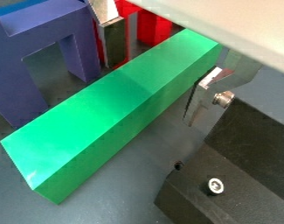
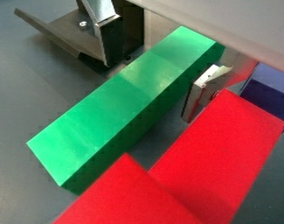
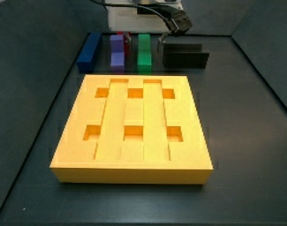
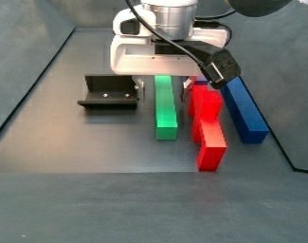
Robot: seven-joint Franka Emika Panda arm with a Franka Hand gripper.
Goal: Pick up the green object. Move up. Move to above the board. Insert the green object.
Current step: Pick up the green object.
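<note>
The green object (image 1: 114, 109) is a long plain bar lying flat on the dark floor, and it shows in both wrist views (image 2: 127, 101) and both side views (image 3: 145, 51) (image 4: 165, 106). My gripper (image 1: 158, 61) is low over the bar's middle, one finger on each side. Its silver fingers (image 1: 208, 94) stand apart from the bar's sides with gaps showing, so it is open and holds nothing. The gripper also shows in the other wrist view (image 2: 154, 54) and in a side view (image 4: 163, 76). The yellow-orange board (image 3: 98, 132) lies nearer the camera, apart from the bar.
A red piece (image 2: 214, 157) lies close beside the green bar (image 4: 209, 133). A purple piece (image 1: 39, 48) and a blue bar (image 4: 244, 109) lie beyond it. The black fixture (image 4: 108, 92) stands on the bar's other side (image 1: 225, 188).
</note>
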